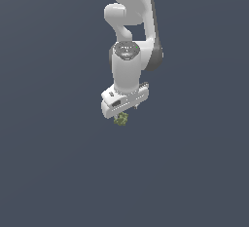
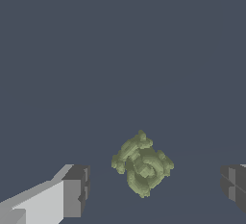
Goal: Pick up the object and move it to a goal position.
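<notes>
The object [image 2: 142, 164] is a small lumpy olive-green blob with a bumpy surface, lying on the dark grey floor. In the exterior view it [image 1: 121, 119] peeks out just under the white gripper hand. My gripper [image 2: 156, 184] is open, with a grey finger [image 2: 77, 191] on one side of the blob and the other finger [image 2: 234, 186] on the other side, neither touching it. In the exterior view the gripper [image 1: 124, 114] hangs straight down over the object, and the fingers are mostly hidden by the hand.
The white arm [image 1: 130, 31] reaches down from the top of the exterior view. The dark grey floor [image 1: 53, 162] spreads all around with nothing else on it.
</notes>
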Tool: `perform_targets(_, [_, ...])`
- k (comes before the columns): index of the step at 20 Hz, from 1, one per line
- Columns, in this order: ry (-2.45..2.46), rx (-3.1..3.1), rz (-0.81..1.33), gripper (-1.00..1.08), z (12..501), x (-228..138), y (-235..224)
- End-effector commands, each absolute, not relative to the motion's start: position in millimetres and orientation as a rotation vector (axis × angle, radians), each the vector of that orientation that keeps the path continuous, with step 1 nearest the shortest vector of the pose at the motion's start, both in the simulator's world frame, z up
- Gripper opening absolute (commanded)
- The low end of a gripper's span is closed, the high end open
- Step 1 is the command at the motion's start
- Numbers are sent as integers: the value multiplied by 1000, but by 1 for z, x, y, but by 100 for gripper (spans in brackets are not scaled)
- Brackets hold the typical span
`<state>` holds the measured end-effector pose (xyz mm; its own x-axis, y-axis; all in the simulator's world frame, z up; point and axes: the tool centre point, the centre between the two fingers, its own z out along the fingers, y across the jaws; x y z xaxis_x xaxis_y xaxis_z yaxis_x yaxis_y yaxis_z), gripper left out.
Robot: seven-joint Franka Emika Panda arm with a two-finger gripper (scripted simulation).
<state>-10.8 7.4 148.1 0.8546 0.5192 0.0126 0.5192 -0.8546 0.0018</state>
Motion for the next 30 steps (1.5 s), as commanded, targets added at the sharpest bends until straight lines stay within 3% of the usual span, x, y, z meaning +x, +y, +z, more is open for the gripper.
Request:
perform_targets(1, [-947,-2995,-18,100,144,-13,5])
perform_targets(30, [-1913,-2493,0,100,104,-37,-16])
